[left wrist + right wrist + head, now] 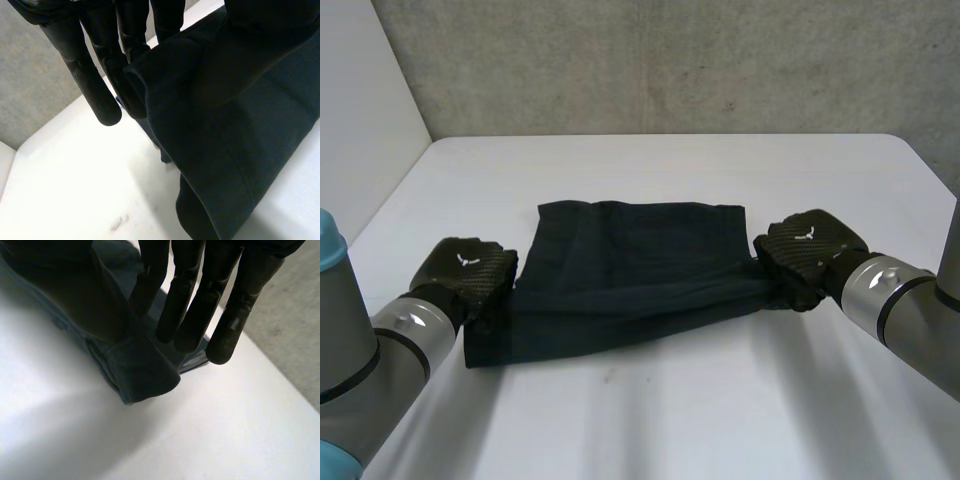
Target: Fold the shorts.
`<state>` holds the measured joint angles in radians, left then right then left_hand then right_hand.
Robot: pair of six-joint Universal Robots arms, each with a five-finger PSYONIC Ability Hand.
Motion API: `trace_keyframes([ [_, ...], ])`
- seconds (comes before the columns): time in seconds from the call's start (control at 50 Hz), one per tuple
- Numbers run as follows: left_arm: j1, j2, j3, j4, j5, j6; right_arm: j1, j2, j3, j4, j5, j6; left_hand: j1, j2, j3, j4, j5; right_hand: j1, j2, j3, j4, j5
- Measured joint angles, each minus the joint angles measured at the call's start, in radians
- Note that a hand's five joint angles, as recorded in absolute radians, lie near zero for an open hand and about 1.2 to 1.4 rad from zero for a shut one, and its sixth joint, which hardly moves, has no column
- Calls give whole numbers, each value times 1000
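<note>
Dark shorts (630, 270) lie spread across the middle of the white table (670, 410), with their near edge raised and bunched between the two hands. My left hand (470, 270) is at the shorts' left edge, near the front corner. In the left wrist view its fingers (95, 85) pinch a fold of the cloth (235, 125) against the thumb, which lies over the cloth. My right hand (810, 250) is at the shorts' right edge. In the right wrist view its fingers (235, 315) pinch a hemmed corner of the shorts (135, 370).
A grey concrete wall (670, 60) runs behind the table's far edge. A white panel (360, 130) stands along the table's left side. Bare tabletop lies in front of the shorts and beyond them.
</note>
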<state>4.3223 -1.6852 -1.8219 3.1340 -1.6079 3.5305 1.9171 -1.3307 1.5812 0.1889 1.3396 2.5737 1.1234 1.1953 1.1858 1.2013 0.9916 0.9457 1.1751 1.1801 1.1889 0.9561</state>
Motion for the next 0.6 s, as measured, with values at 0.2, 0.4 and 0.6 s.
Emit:
trace_keyframes([
  [0.2,0,-134,28,-2,-1,-3,27,121,-54,83,-9,58,0,0,0,2,0,-93,-177,-179,-184,-118],
  [0.4,7,-209,100,0,-7,-6,27,157,-54,77,-17,196,0,2,5,2,0,-317,-453,-460,-470,-392],
  [0.6,30,-226,133,0,-6,-6,26,155,-8,58,-17,193,0,2,5,2,0,-396,-542,-553,-562,-495],
])
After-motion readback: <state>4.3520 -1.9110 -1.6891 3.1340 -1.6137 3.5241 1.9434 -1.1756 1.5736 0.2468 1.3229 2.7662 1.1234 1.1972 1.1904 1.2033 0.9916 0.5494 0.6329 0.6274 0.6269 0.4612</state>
